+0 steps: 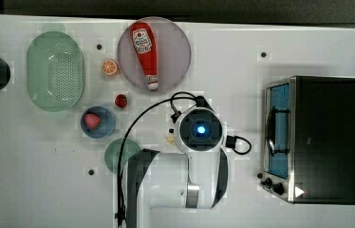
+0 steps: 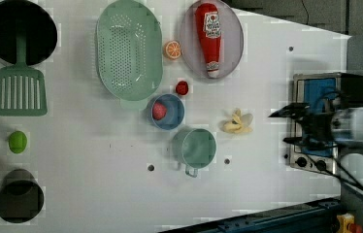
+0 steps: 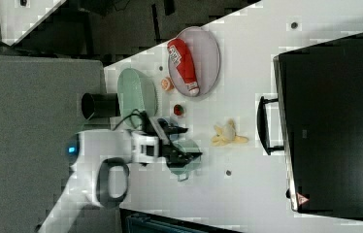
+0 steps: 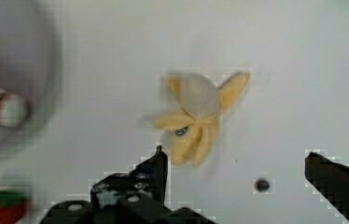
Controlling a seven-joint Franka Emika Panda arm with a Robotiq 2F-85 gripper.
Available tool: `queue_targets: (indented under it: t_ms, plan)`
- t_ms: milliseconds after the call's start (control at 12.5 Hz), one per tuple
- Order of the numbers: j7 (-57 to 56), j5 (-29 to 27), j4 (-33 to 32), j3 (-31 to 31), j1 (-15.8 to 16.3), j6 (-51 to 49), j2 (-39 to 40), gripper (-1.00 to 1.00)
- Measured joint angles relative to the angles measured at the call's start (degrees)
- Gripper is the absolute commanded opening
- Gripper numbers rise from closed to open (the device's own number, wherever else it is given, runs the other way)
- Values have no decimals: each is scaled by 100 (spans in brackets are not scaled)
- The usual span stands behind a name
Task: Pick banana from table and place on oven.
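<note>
Open gripper poised above the peeled banana on the white table.

In the wrist view the gripper (image 4: 235, 168) stood with its two black fingers (image 4: 156, 170) spread fully apart and nothing between them, clear of the banana (image 4: 196, 116), which lay flat on the table (image 4: 303, 70) with its peel flaps splayed and its whitish tip exposed. Just beside the banana lay a small dark hole (image 4: 261, 185); farther off were a strawberry (image 4: 7, 207) and the cap of a ketchup bottle (image 4: 0, 108) on a plate (image 4: 18, 46). In the left view the banana (image 2: 238, 122) lay between a green cup (image 2: 195, 147) and the oven (image 2: 322, 121), apart from both.
</note>
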State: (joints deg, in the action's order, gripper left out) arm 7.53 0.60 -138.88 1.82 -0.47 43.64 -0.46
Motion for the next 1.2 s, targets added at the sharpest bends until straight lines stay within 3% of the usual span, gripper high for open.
queue_targets:
  t_ms: [560,640,1120,1200]
  plan:
    - [1,-106,-190,66,-16,1757,1742,100]
    - [2,-19,-145,81,-14,1869,1969,92]
    - [1,-58,-325,45,-17,2440,2024,-48]
    - [1,-105,-302,-8,-58,2484,2014,-57]
